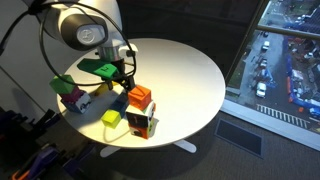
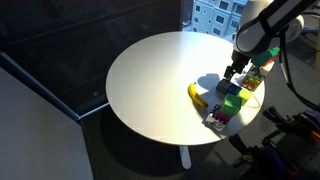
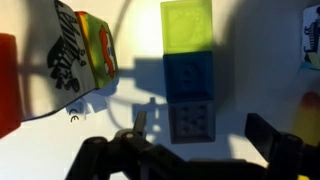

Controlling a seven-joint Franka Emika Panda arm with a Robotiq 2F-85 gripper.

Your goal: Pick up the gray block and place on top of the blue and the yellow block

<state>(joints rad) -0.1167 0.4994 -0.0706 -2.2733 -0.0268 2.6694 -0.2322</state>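
Going left to right in the wrist view, we see a red object (image 3: pixel 5 80) at the frame's edge, then a printed carton (image 3: pixel 85 50), then three blocks in one touching row. The yellow block (image 3: pixel 187 22) lies farthest, the blue block (image 3: pixel 190 75) in the middle and the gray block (image 3: pixel 192 122) nearest. The gripper (image 3: pixel 200 130) is spread wide, a finger on either side of the gray block and gripping nothing. We judge this straddle aims the pads at its two free faces. The gripper hangs well above the table top. The block looks near cubic, with no clear long axis, its faces square to the row. Most things crowd the round table's (image 1: pixel 190 70) edge beside the robot.
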